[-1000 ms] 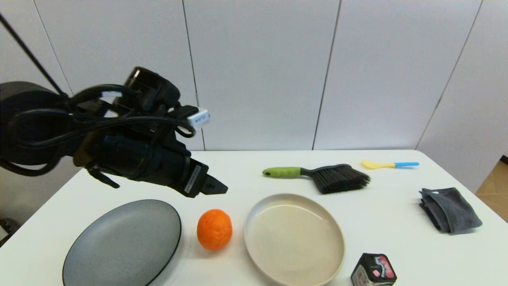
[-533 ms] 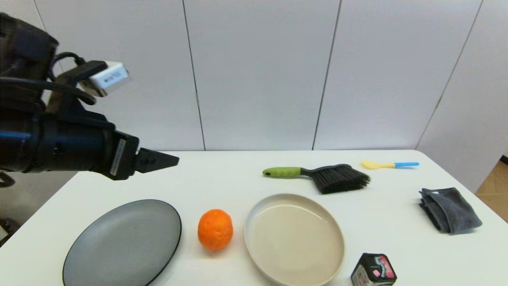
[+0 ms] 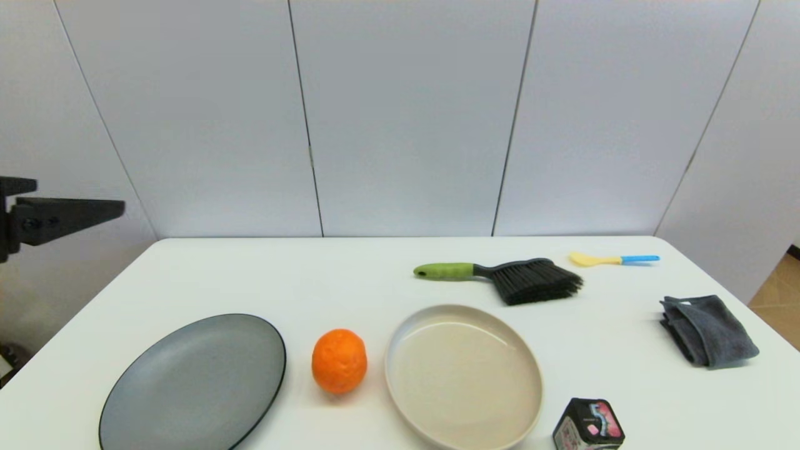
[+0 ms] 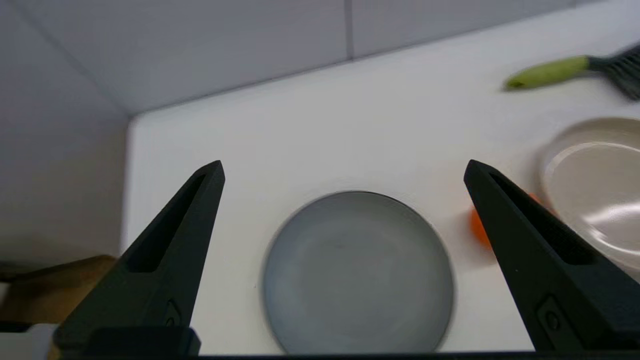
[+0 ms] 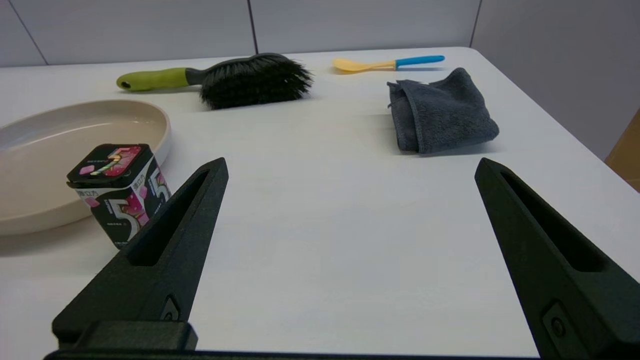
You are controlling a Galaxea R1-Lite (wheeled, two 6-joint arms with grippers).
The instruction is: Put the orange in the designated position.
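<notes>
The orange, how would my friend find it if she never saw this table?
Find the white table and its two big plates near the front. The orange sits on bare tabletop between the dark grey plate and the beige dish, the only round, bright orange thing.

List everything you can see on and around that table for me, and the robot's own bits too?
orange: one, bright orange, on the table between the two plates
grey plate: one, dark grey with black rim, near left
beige dish: one, beige, right of the orange
brush: one, black bristles with green handle, behind the dish
spoon: one, yellow with blue handle, far right
cloth: one, dark grey, folded, right edge
small box: one, black with pink print, near right by the dish
table: one, white
left gripper: open, raised at the left side
right gripper: open, low over the table's near right
</notes>
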